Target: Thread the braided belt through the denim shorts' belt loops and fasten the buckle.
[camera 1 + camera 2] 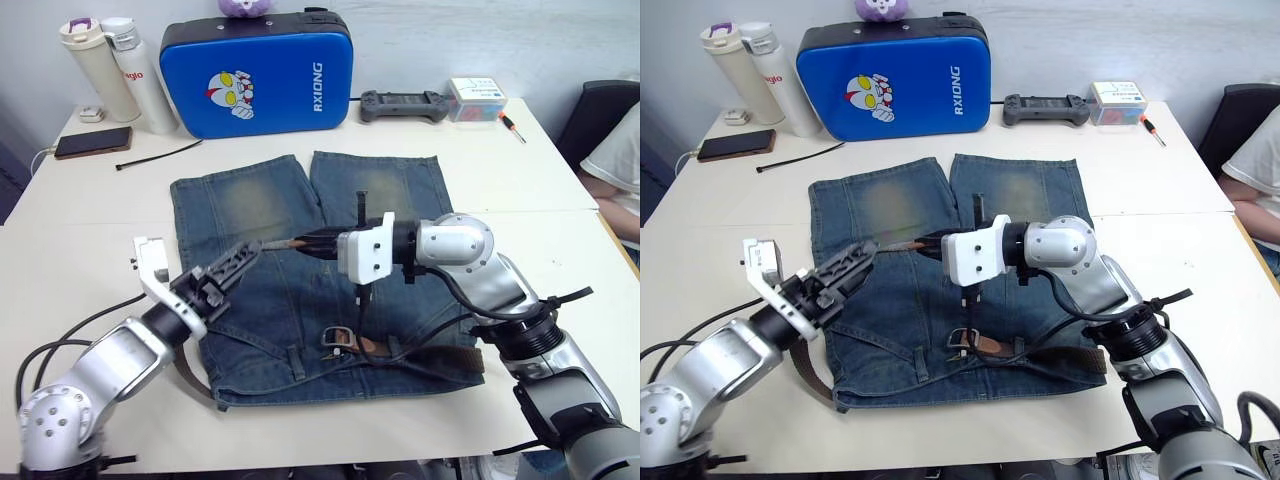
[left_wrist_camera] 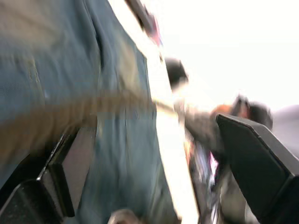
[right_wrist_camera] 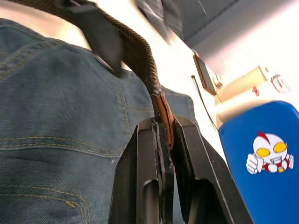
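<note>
Lighting: bright, even, diffuse; soft shadows under both arms on the white worktop (image 1: pixel 300 430). Head views: sharp throughout. Left wrist view: heavy motion blur, background blown out white. Right wrist view: shorts (image 3: pixel 56 121) crisp, far background overexposed, soft.

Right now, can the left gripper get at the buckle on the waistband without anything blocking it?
Probably yes. The left gripper hangs open over the denim shorts, up and to the left of the buckle. Bare denim lies between them. The right gripper, shut on the braided belt, sits farther back.
</note>
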Controlling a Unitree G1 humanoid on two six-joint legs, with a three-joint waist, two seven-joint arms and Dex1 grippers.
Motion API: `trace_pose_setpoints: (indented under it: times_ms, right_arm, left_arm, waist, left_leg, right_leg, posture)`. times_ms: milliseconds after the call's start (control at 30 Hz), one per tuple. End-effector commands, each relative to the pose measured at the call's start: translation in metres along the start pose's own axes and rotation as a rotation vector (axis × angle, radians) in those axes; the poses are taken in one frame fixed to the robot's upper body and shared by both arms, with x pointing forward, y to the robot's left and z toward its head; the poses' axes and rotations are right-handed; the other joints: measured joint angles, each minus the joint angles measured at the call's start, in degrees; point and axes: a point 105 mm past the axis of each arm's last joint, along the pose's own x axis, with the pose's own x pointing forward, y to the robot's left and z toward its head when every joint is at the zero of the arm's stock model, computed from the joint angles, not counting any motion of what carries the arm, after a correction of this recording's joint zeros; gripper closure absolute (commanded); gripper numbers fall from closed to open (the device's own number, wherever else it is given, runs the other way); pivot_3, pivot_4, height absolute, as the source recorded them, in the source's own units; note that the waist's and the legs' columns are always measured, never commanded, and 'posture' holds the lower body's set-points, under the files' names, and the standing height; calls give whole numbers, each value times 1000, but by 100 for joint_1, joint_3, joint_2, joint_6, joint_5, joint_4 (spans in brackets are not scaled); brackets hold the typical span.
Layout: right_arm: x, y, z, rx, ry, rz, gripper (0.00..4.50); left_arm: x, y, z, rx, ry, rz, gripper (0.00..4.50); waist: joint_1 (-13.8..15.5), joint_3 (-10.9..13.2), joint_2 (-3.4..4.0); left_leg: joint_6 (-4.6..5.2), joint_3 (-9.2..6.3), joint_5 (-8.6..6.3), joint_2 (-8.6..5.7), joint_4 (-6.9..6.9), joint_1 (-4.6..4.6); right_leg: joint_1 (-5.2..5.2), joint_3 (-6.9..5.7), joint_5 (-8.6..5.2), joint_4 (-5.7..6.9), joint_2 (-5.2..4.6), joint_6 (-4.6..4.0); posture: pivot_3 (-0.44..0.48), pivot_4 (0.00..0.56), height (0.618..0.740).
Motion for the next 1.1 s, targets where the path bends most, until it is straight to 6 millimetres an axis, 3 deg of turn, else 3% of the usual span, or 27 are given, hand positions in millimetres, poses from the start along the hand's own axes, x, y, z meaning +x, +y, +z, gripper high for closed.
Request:
trace_pose_setpoints:
  times_ms: [33, 267, 367, 533, 633, 767, 833, 867, 1000, 1100]
  right_arm:
    - [-8, -4, 6, -45, -12, -25, 4500]
    - [-9, -2, 9, -51, -25, -25, 4500]
    - [-9, -3, 11, -56, -30, -31, 4500]
    - [-10, -3, 9, -64, -9, -41, 4500]
    - [-9, -3, 9, -58, -6, -44, 4500]
    - [-10, 1, 8, 49, -25, -21, 4500]
    - [-14, 3, 8, 141, -39, -2, 3605]
    - [-16, 3, 9, 162, -41, 2, 3363]
    - [-29, 10, -13, 379, 35, 76, 1435]
    - [-27, 12, -29, 478, 98, 103, 46]
  left_arm:
    - [3, -17, 1, -36, -55, 6, 23]
    - [11, -8, 1, -142, -81, 129, 23]
    - [12, 2, -7, -168, -54, 190, 853]
    - [13, 5, -9, -166, -38, 187, 3326]
    - [13, 4, -7, -161, -39, 170, 4471]
    - [12, 6, 7, -133, -70, 155, 4471]
    - [9, 7, 18, -110, -99, 148, 4500]
    - [8, 8, 21, -103, -103, 145, 4500]
    - [3, -6, 42, -74, -186, 92, 4500]
    - [-1, -18, 48, -65, -233, 58, 4500]
  waist:
    - [-4, -1, -1]
    - [-5, -1, -1]
    - [-1, -1, -1]
    - [1, -1, -1]
    - [1, -1, -1]
    - [2, -1, -1]
    - [5, -1, -1]
    - [6, -1, -1]
    - [12, -1, -1]
    - [16, -1, -2]
  left_leg:
    - [-1, -1, 0, 2, 1, 0]
    - [-6, -1, 3, 6, 2, 1]
    - [-5, -2, 3, 5, 6, 1]
    - [-6, -3, 3, 5, 6, 1]
    - [-6, -3, 3, 5, 6, 1]
    - [-6, -4, 4, 6, 5, 1]
    - [-6, -5, 4, 6, 5, 1]
    - [-7, -6, 4, 6, 5, 1]
    - [-6, -10, 3, 5, 3, 1]
    - [-6, -12, 3, 5, 5, 2]
  right_leg:
    - [0, -1, 0, 0, 2, 0]
    - [2, 1, 0, -2, 7, -1]
    - [4, 1, 0, -4, 7, -1]
    - [5, 0, -1, -4, 8, -1]
    - [5, 0, -1, -6, 8, -1]
    - [5, 0, -1, -6, 8, -2]
    - [7, 0, -1, -7, 7, -2]
    - [7, -1, -1, -7, 8, -2]
    - [10, -3, -1, -13, 7, -2]
    - [15, -4, -1, -15, 6, -2]
  posture:
    - [0, 150, 740]
    - [0, 150, 740]
    - [0, 150, 740]
    - [0, 150, 740]
    - [0, 150, 740]
    - [0, 150, 740]
    - [0, 150, 740]
    - [0, 150, 740]
    - [0, 150, 740]
    - [0, 150, 740]
